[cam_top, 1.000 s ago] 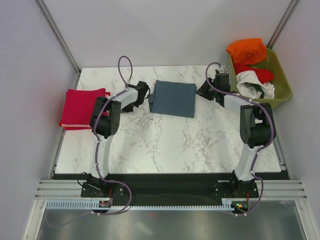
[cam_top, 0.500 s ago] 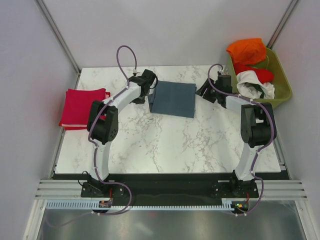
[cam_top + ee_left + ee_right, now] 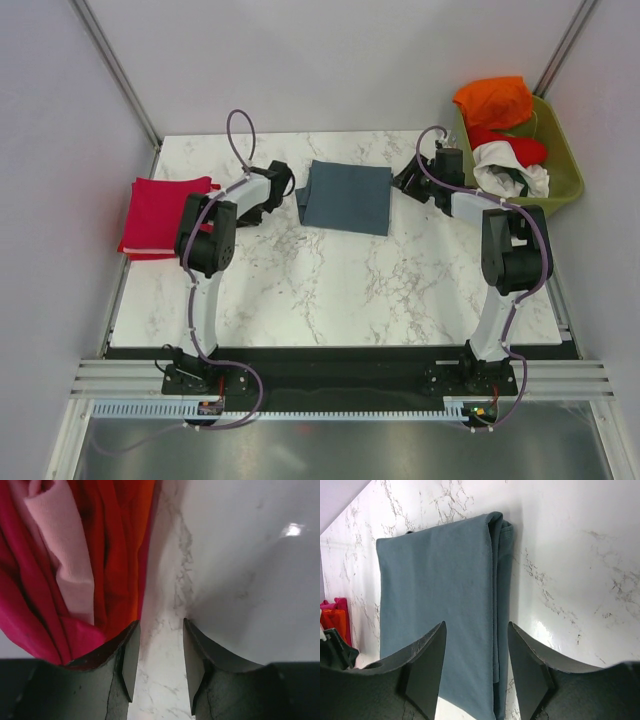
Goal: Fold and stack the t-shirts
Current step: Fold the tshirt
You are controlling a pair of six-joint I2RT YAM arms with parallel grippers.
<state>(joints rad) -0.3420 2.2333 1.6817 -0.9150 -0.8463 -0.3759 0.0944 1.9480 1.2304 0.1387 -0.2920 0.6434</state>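
A slate blue-grey t-shirt [image 3: 346,198] lies folded to a rectangle in the middle of the table. A crimson red t-shirt [image 3: 160,214], also folded, lies at the left edge. My right gripper [image 3: 476,627] is open, hovering over the blue-grey shirt's [image 3: 437,595] layered right edge; nothing is gripped. In the top view it sits just right of that shirt [image 3: 408,183]. My left gripper [image 3: 159,625] is open over bare marble, its left finger beside the crimson shirt's [image 3: 60,580] bunched folds. In the top view the left wrist [image 3: 272,183] stands between the two shirts.
An olive-green basket [image 3: 566,170] at the back right corner holds an orange shirt [image 3: 494,100], a red one [image 3: 522,151] and a white one [image 3: 510,170]. White walls close in the table at the back and both sides.
My left gripper went from shut to open; its arm swung toward the back and came forward again. The right gripper opened wider and barely moved. Both folded shirts stay put.
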